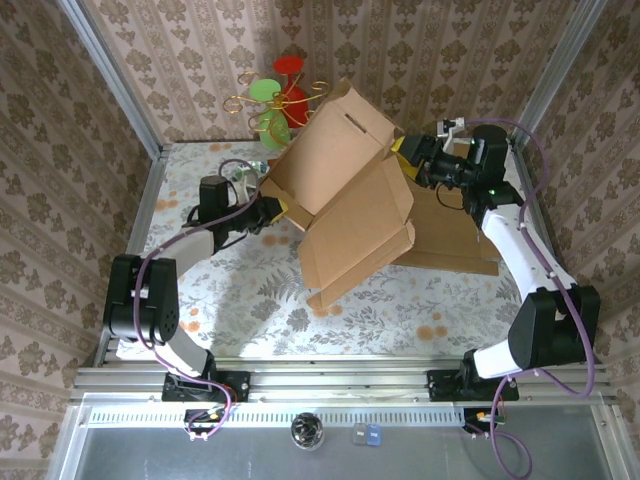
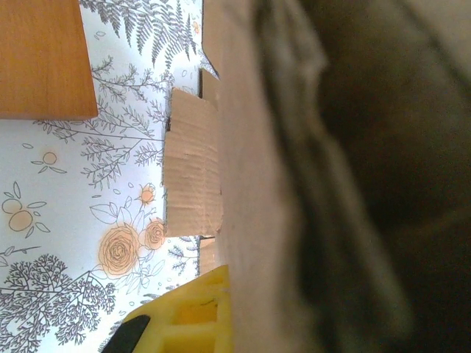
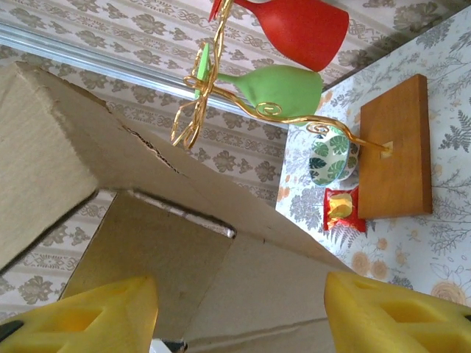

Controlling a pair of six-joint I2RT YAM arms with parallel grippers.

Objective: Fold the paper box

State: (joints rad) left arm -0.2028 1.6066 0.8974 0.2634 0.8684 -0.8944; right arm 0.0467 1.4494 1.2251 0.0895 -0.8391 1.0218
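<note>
Brown cardboard box (image 1: 345, 195), flaps loose, tilted up over middle of floral bench (image 1: 250, 290). Left gripper (image 1: 274, 211) closed tight, pinching box's left edge. Right gripper (image 1: 402, 150) at box's far right corner, fingers spread apart, gripping nothing.

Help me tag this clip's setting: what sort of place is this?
Probably a staged robot test cell, not a home: wallpapered panels set in an aluminium frame, with a floral tablecloth.

Far side of the flower-printed tabletop (image 1: 250, 290): a wooden board (image 3: 394, 151) bearing a gold wire stand (image 3: 195, 118) with a red glass (image 3: 294, 26) and a green glass (image 3: 283, 87). Just beside the board, a leaf-patterned cup (image 3: 329, 158) and a red-and-yellow packet (image 3: 340, 208). Patterned wallpaper (image 1: 180, 50) behind
</note>
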